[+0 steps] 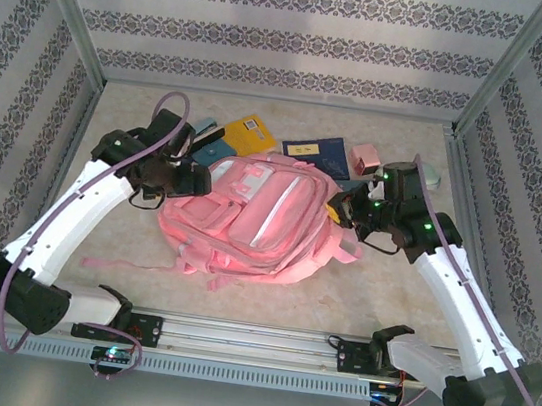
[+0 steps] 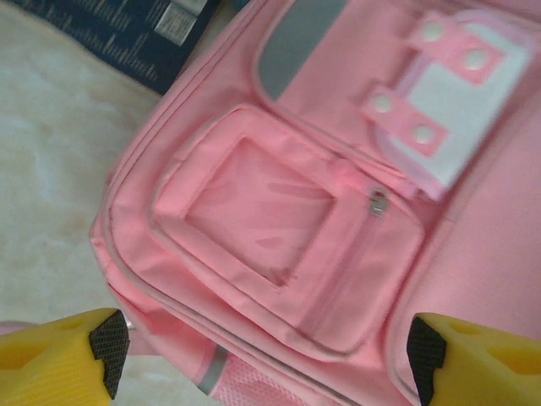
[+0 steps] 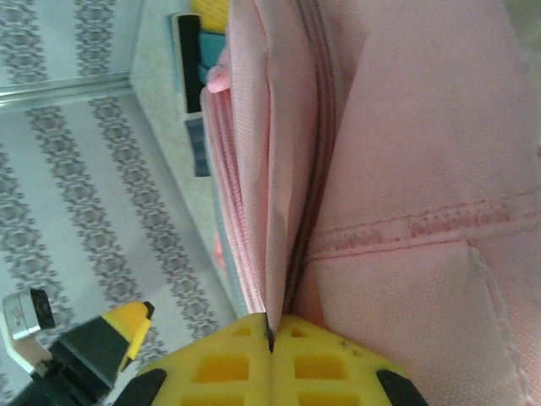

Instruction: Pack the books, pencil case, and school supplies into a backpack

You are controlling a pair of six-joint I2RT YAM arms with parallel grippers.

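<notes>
Marbled tabletop carries books just behind the backpack.

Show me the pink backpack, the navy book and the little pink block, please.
backpack (image 1: 259, 217): overhead view, on its front pocket.
navy book (image 1: 326, 158): overhead view, on the cover right of its yellow label.
pink block (image 1: 363, 158): overhead view, on its top face.

We see a beige marbled table boxed in by walls papered in grey damask stripes. Metal posts stand at the back corners, and a rail with a slotted duct runs along the near edge.
</notes>
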